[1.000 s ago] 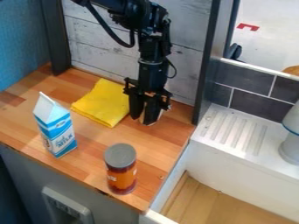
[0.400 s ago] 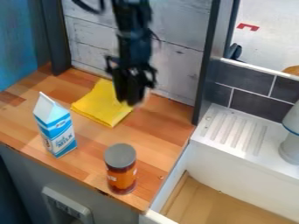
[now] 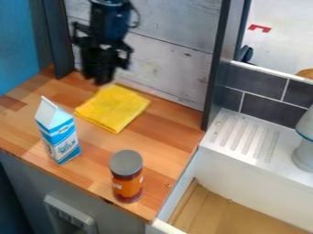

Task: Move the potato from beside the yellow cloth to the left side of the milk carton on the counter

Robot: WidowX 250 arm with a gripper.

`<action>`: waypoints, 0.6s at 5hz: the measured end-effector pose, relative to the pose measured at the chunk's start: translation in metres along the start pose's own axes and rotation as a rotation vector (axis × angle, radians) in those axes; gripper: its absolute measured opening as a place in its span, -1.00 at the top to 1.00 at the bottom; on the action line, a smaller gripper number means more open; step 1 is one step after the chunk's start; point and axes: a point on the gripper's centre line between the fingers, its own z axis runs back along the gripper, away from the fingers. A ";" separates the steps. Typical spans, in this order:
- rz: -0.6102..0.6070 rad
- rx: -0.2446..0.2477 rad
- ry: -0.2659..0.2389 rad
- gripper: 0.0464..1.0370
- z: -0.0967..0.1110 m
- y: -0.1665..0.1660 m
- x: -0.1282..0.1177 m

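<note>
The black gripper [image 3: 99, 78] hangs over the back left of the wooden counter, just above the back corner of a folded yellow cloth [image 3: 114, 109]. Blur hides whether anything is between its fingertips. Toward the left front stands an upright blue and white milk carton [image 3: 57, 132]. A can with a grey lid and an orange label [image 3: 127, 177] is upright near the counter's front edge, to the right of the carton.
A white sink with a ribbed drainboard [image 3: 247, 139] adjoins the counter's right side. On the drainboard's far right is a white object [image 3: 305, 146]. Whitewashed boards [image 3: 165, 59] and dark posts rise behind the counter.
The gripper has moved left and up, from beside the cloth's right edge to over its back corner, uncovering more of the cloth. The carton and can have stayed put.
</note>
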 end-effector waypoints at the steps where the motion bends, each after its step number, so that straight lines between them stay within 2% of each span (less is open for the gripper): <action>1: 0.169 0.049 0.043 0.39 0.000 0.046 -0.027; 2: 0.315 -0.026 0.022 0.39 -0.011 0.079 -0.035; 3: 0.385 -0.056 0.077 0.39 -0.024 0.099 -0.033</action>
